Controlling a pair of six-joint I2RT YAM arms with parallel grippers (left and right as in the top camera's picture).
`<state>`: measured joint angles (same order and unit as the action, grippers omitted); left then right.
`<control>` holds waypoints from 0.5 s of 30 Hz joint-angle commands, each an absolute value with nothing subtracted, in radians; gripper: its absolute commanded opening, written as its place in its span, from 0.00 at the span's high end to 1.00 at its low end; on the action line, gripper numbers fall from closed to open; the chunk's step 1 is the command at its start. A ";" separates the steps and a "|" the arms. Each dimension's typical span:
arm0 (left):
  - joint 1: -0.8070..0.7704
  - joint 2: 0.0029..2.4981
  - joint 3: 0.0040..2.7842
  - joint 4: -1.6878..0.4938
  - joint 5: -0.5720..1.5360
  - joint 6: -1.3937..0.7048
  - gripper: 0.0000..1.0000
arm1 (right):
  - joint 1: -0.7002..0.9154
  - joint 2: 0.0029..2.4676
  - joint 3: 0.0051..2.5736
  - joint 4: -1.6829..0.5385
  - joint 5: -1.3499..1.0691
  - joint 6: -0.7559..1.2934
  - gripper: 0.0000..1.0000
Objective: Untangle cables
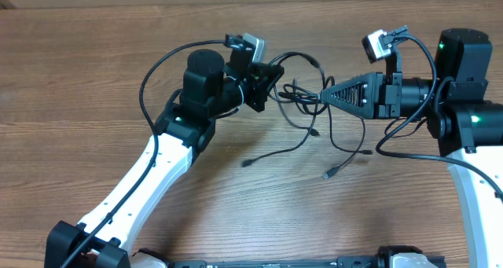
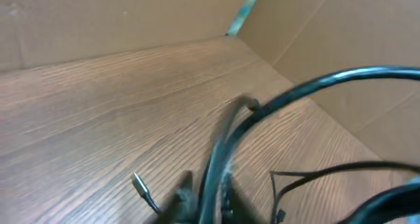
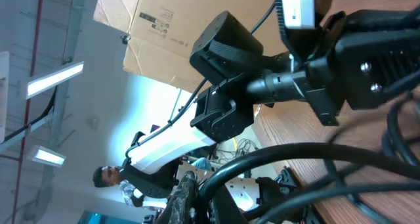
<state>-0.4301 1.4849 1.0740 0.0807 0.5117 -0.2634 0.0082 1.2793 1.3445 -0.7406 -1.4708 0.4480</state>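
Observation:
The thin black cables (image 1: pixel 301 93) hang in a tangle above the wooden table between my two grippers. Loose ends trail toward the front, one with a plug (image 1: pixel 328 174) and another tip (image 1: pixel 247 163) to its left. My left gripper (image 1: pixel 276 78) reaches the tangle from the left. In the left wrist view its blurred fingers (image 2: pixel 186 192) pinch a cable (image 2: pixel 262 109) that rises between them, and a silver-tipped plug (image 2: pixel 140 183) hangs beside them. My right gripper (image 1: pixel 324 95) meets the tangle from the right, shut on a cable (image 3: pixel 315 152) that loops out from its fingertips (image 3: pixel 190 194).
Cardboard walls (image 2: pixel 328 27) stand along the far edge and side of the table. A thick arm wire (image 1: pixel 157 67) loops out to the left of my left arm. A person (image 3: pixel 108 178) shows beyond the table in the right wrist view.

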 commanded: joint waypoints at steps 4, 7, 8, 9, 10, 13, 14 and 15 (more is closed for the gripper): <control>-0.419 1.468 1.083 0.106 0.573 -0.202 0.06 | 0.011 1.273 1.348 -0.730 -1.520 0.448 0.96; -0.396 1.465 1.083 0.118 0.608 -0.202 0.00 | 0.011 1.273 1.348 -0.730 -1.510 0.450 0.96; -0.386 1.462 1.083 0.119 0.622 -0.202 0.00 | 0.011 1.273 1.348 -0.730 -1.497 0.450 0.96; -0.376 1.458 1.083 0.120 0.636 -0.204 0.00 | 0.011 1.273 1.348 -0.731 -1.480 0.460 0.96; -0.366 1.455 1.083 0.124 0.654 -0.206 0.00 | 0.011 1.273 1.348 -0.734 -1.446 0.491 0.96; -0.340 1.439 1.083 0.169 0.782 -0.196 0.00 | 0.011 1.273 1.348 -0.744 -1.306 0.594 0.96; -0.335 1.433 1.083 0.196 0.852 -0.172 0.00 | 0.011 1.273 1.348 -0.752 -1.256 0.628 0.96; -0.332 1.427 1.083 0.215 0.900 -0.159 0.00 | 0.011 1.273 1.348 -0.757 -1.218 0.660 0.96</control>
